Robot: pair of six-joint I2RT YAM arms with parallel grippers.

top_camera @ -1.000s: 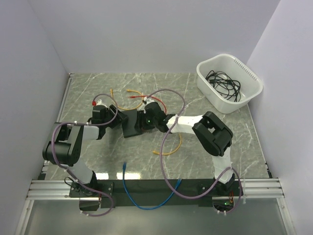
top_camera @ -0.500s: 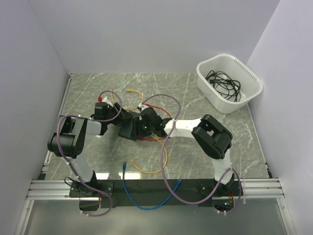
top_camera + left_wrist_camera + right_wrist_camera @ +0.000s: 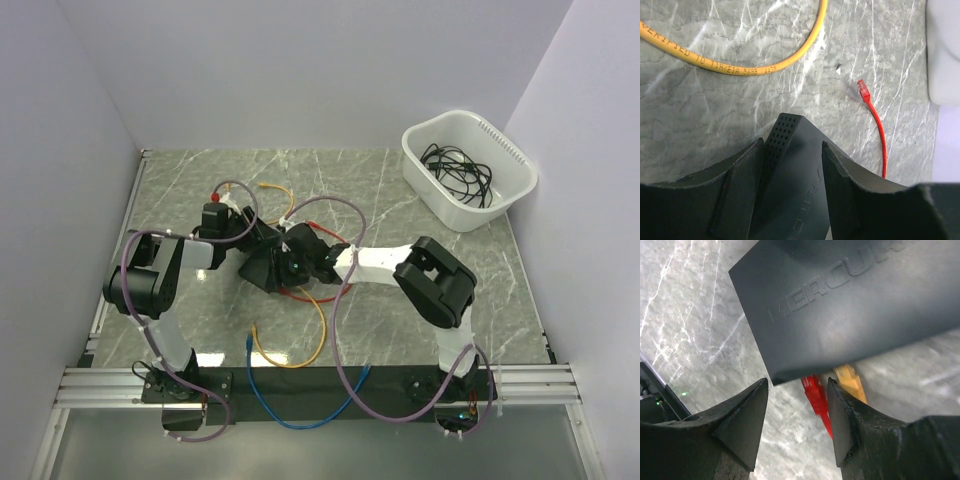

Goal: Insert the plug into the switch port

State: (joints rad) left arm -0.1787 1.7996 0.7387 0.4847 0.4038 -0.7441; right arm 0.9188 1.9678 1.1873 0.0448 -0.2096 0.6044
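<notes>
switch (image 3: 855,305): cropped top and right, ports unseen | red plug (image 3: 813,390), yellow plug (image 3: 847,377): tips hidden beneath switch, seating unclear | white arm link: cropped at right edge

Both arms reach inward and nearly meet, left pincer (image 3: 792,145) open partway, right pincer (image 3: 797,385) parted.

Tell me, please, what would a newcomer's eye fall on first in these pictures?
Probably the black switch at mid-table, straddled by the left gripper and faced by the open right gripper, a red plug and a yellow plug at its edge. Then the white tub of black cables, far right corner.
</notes>
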